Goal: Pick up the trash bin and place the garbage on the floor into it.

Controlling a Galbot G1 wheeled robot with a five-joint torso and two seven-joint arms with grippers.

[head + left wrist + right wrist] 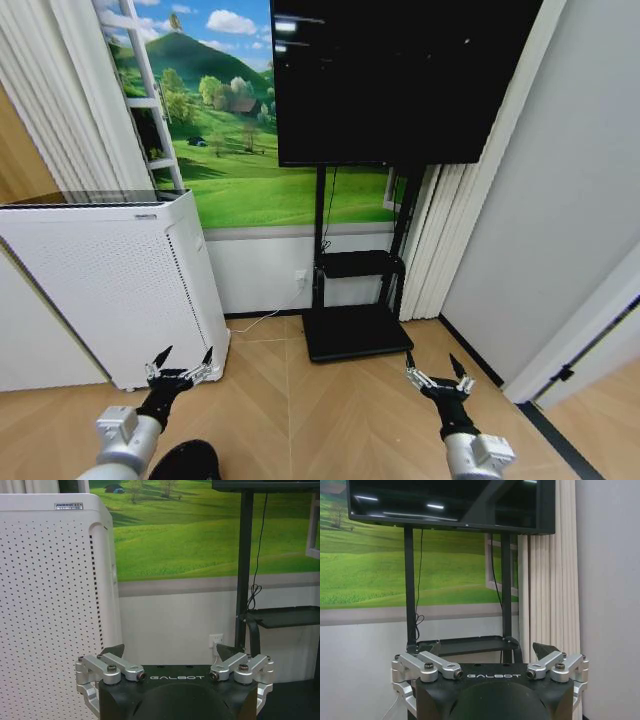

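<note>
Left gripper (pixel 184 357) and right gripper (pixel 436 367): each carries two black, pointed fingertips on silver metal linkages fastened with dark round screws. The linkages hinge on a black housing printed "GALBOT" in pale letters, seen in both wrist views (pixel 170 652) (pixel 487 650). Behind each housing a black wrist section joins a light grey, rounded forearm segment with a silver collar.

I'm seeing floor (pixel 330 400) looking like matt tan wood in herringbone. Appliance (pixel 110 290) is showing matt white perforated plastic. TV screen (pixel 400 70) is reading glossy black, reflecting lights; its stand (pixel 355 330) looks like matt black metal. Left gripper (pixel 170 652) and right gripper (pixel 487 650) linkages are showing brushed bare metal on matt black bodies.
</note>
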